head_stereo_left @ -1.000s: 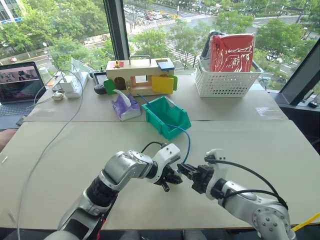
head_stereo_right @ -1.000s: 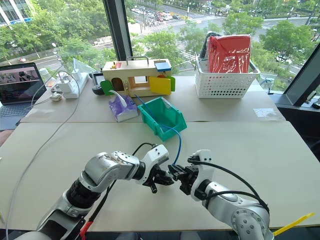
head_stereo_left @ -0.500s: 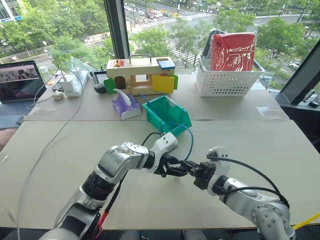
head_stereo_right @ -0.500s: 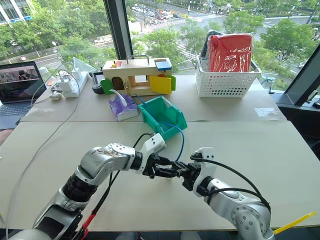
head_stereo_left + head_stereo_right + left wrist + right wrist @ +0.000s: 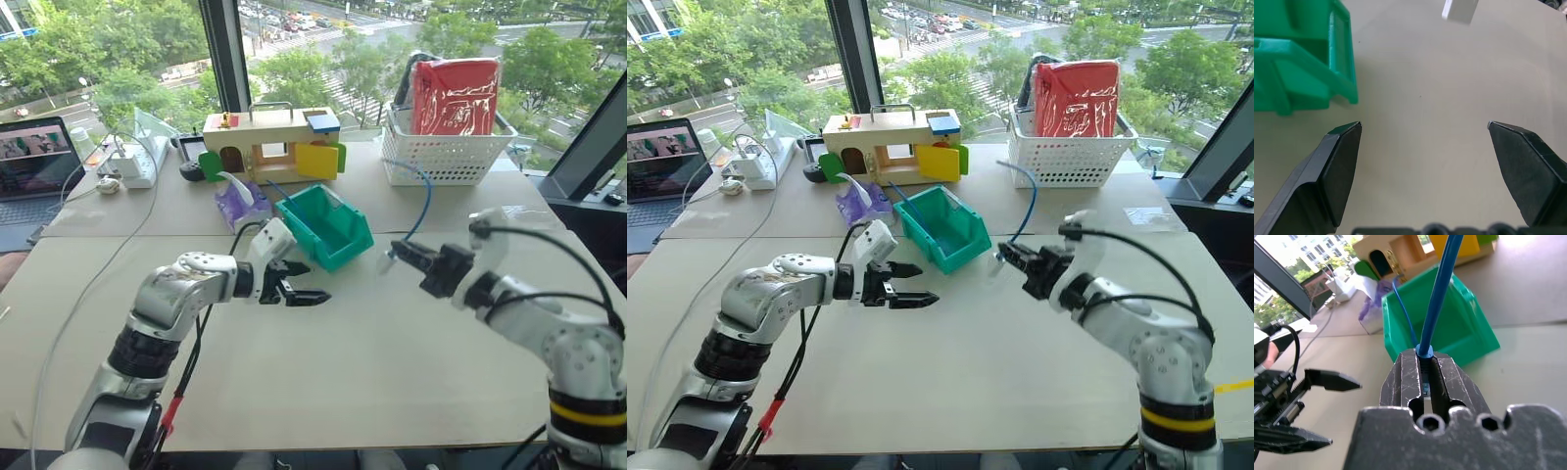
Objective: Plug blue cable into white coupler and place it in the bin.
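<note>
My left gripper (image 5: 306, 283) is spread wide and empty, near the bin (image 5: 328, 228). My right gripper (image 5: 400, 257) pinches the blue cable (image 5: 423, 204) beside the white coupler (image 5: 385, 262).

We see a bright daylit scene: light pours in through the windows (image 5: 118, 59) behind the surface (image 5: 392, 372), and the trees outside look sunlit and slightly washed out. The pale surface is evenly lit, with only soft, faint shadows under the bin (image 5: 328, 227) and the arms. The window frame (image 5: 223, 59) stands dark against the glare. Straight lines bow a little toward the edges of the head views. In the left wrist view the left pincer (image 5: 1422, 129) fingertips are sharp and dark, while the bin's edge is soft. In the right wrist view the right pincer (image 5: 1426, 367) is crisp, the blue cable (image 5: 1440, 289) blurs as it rises, and the background is hazy and bright.
</note>
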Motion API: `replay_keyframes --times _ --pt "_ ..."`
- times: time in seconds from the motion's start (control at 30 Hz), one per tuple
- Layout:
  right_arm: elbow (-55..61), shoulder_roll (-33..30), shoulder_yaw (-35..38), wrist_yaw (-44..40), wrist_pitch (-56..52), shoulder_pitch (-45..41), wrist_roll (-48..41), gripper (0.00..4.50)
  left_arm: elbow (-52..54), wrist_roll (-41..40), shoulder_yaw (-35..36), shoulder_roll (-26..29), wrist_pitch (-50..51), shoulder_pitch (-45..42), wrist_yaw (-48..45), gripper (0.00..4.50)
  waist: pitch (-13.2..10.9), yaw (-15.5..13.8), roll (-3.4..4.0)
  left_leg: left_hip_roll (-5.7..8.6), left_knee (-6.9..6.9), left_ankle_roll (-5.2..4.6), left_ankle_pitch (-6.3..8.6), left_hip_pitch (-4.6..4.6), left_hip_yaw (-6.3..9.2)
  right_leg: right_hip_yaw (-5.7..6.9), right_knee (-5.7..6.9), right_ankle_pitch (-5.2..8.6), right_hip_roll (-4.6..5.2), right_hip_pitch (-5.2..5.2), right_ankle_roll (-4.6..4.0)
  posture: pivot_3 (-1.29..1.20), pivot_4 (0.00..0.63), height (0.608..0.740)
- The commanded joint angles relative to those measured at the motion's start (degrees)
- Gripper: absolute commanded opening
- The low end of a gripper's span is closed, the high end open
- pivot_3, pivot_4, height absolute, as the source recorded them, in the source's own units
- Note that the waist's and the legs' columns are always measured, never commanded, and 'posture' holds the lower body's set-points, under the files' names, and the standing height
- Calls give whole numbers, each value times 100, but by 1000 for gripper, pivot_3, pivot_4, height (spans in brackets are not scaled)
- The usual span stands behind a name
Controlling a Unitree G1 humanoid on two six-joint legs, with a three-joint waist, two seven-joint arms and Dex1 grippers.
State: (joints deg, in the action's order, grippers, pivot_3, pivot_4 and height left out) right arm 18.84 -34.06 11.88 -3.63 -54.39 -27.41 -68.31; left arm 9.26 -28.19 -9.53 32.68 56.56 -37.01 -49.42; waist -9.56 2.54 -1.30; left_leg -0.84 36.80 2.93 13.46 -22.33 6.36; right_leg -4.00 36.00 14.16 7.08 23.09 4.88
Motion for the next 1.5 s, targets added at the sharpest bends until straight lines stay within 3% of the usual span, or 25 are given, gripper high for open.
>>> replay_keyframes --times 0.03,0.23,0.4,0.63,0.67,0.73,0.83,0.87,0.97,1.03,1.1,1.23,1.33,1.5 --pt "-851 -118 -873 -1029 282 -1014 1084 0 196 24 278 133 -122 234 149 4429 -3 18 3 0 3 0 0 -1 -1 0 -1 0 0 0 0 0 150 740" --pt "-3597 347 -2237 -2703 2017 -2793 3440 0 721 78 372 256 -89 869 517 4429 -12 135 4 0 -1 2 -2 -4 -3 -1 4 -1 0 12 0 0 150 740" --pt "-5755 1046 -2369 -3370 3274 -3710 4461 0 1120 54 523 285 30 1273 810 4429 -14 136 5 -1 -1 10 -6 -10 -2 -1 2 -2 1 14 -1 0 150 740" --pt "-7517 1750 -2026 -3711 4083 -4321 5032 0 1585 -118 813 230 324 1591 1177 4429 -19 163 11 -1 -5 21 -12 -7 -1 0 10 -2 1 18 -2 0 150 740" --pt "-7655 1800 -1965 -3748 4134 -4371 5086 944 1608 -129 842 231 337 1598 1221 4500 -19 165 11 -1 -5 23 -13 -7 -1 0 11 -3 1 18 -2 0 150 740" --pt "-7761 1867 -1839 -3829 4170 -4461 5129 1457 1659 -173 939 252 353 1637 1271 4500 -19 165 11 0 -5 25 -14 -5 -1 -1 13 -3 1 18 -3 0 150 740" --pt "-7559 1831 -1556 -3912 4080 -4640 5087 2658 1601 -251 1268 89 146 1550 1428 4500 -22 166 15 -1 -5 27 -15 -5 0 0 16 -3 1 18 -3 0 150 740" --pt "-7468 1812 -1473 -3929 4031 -4681 5062 2810 1567 -274 1367 28 83 1508 1467 4500 -25 165 17 0 -5 28 -16 -5 0 0 16 -3 1 18 -3 0 150 740" --pt "-7093 1713 -1184 -3981 3791 -4767 4934 3995 1396 -232 1593 -84 -179 1379 1544 4500 -27 162 17 -1 -5 33 -19 -5 0 0 16 -3 1 19 -3 0 150 740" --pt "-6590 1573 -953 -4040 3435 -4735 4763 4465 1236 -240 1743 -122 -355 1301 1537 4500 -27 159 17 0 -5 33 -19 -4 1 0 16 -3 1 19 -3 0 150 740" --pt "-5952 1385 -767 -4093 3024 -4608 4595 4465 1088 -172 1792 -99 -601 1258 1469 4500 -27 155 17 0 -5 33 -19 -6 1 0 16 -3 1 18 -3 0 150 740" --pt "-3982 494 -705 -4623 2104 -3569 4268 4465 879 253 1754 -20 -1728 1419 1298 4500 -26 93 16 0 -8 33 -18 -10 2 2 15 -4 1 16 -3 0 150 740" --pt "-3071 65 -472 -4644 2154 -2625 4200 4465 733 423 1948 -129 -2645 1673 1254 4500 -26 57 15 0 -8 27 -13 -10 1 3 8 -4 2 9 -2 0 150 740" --pt "-2028 -418 48 -4675 2383 -1003 4113 4465 541 106 2427 -308 -2967 2030 1243 4500 -27 83 16 -1 -6 24 -12 -11 -4 1 7 -4 3 19 -2 0 150 740"
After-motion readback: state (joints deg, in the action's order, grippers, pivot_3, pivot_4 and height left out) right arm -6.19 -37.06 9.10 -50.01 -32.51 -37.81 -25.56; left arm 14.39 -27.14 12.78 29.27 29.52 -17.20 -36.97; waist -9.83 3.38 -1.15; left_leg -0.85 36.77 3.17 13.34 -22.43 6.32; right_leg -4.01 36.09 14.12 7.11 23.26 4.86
